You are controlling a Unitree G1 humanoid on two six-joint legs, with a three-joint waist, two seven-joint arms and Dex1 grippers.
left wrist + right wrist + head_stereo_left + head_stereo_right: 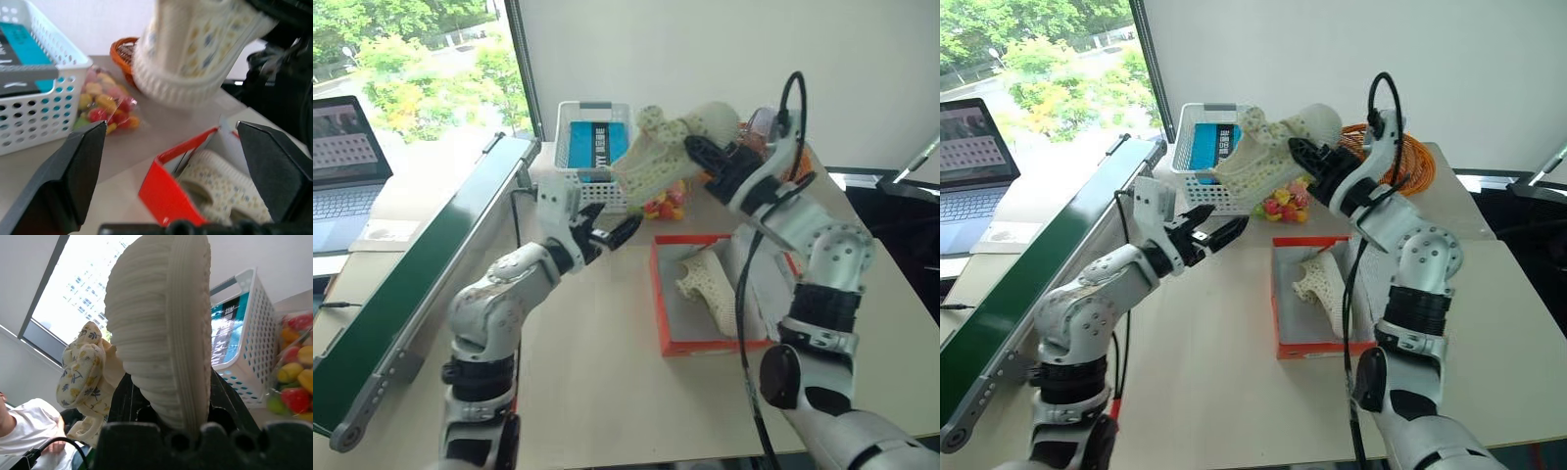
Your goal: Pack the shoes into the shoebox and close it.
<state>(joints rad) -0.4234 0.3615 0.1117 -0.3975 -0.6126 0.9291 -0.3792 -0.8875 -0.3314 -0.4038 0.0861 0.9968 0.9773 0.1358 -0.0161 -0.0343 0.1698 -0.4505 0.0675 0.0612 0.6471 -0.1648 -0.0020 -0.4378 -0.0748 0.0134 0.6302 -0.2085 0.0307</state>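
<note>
The right tool is gripping one shoe while the left tool is gaping empty, so lowering it beside the boxed shoe in the shoebox looks wise

A white mesh basket stands on the bench with a teal box inside. Just beside it lies a bag of coloured sweets; an orange wicker basket is near. A laptop sits open by the window.
</note>
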